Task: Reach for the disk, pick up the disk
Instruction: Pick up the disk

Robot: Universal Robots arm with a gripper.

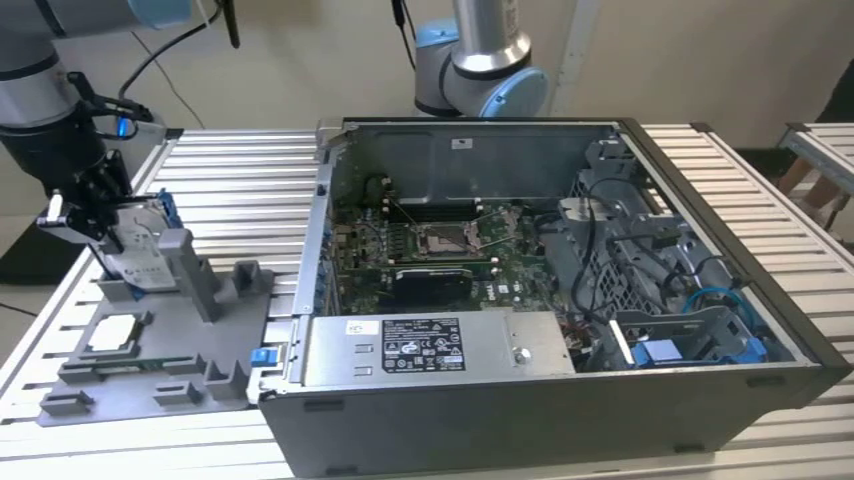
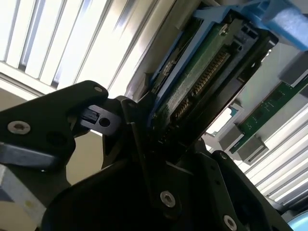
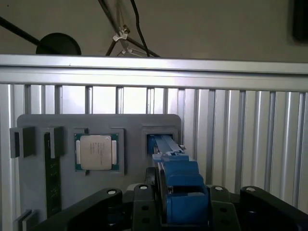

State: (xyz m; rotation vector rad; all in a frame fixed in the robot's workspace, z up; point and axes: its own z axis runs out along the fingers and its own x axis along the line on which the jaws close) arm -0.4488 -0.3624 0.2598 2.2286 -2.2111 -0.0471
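Note:
The disk (image 1: 142,247) is a silver-grey slab with a white label and a blue bracket. It stands nearly upright at the back of the grey fixture tray (image 1: 147,385), on the exterior view's left. My gripper (image 1: 112,228) comes down on it from above. In the first wrist view the disk's blue edge (image 3: 179,185) sits clamped between the black fingers (image 3: 108,202), above the tray's open slot (image 3: 160,139). In the second wrist view the disk's green circuit board (image 2: 202,72) rises out of the gripper (image 2: 166,137), which is shut on it.
An open computer case (image 1: 534,280) takes up the table's middle and the exterior view's right, with a long grey labelled box (image 1: 427,345) at its front. The tray holds a square silver chip (image 3: 95,151) and a memory stick (image 3: 52,178). A second arm's base (image 1: 481,70) stands behind the case.

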